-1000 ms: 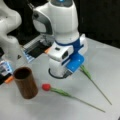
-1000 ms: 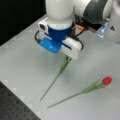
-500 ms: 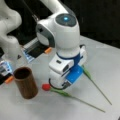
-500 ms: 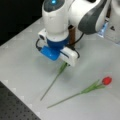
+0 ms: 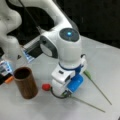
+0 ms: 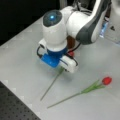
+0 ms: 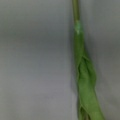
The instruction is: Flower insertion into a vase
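Note:
The brown cylinder vase [image 5: 25, 82] stands upright at a front view's left, its inside dark. A red-headed flower [image 5: 45, 86] lies on the table beside it, its green stem [image 5: 87, 103] running right. My gripper [image 5: 64, 94] is low over that stem just right of the head, its fingers hidden under the white and blue hand. In a front view the same gripper [image 6: 62, 69] covers the stem [image 6: 51, 83] near the head [image 6: 71, 53]. The wrist view shows only the stem and leaf [image 7: 83, 77] close up on the grey table.
A second flower [image 6: 107, 80] lies flat at a front view's right with its stem [image 6: 72, 97] pointing left. Its stem [image 5: 98, 88] also shows in a front view. The white arm base [image 5: 10, 37] and small items [image 5: 7, 70] stand behind the vase.
The hand has come down towards the table over the flower stem. Both flowers and the vase lie where they were.

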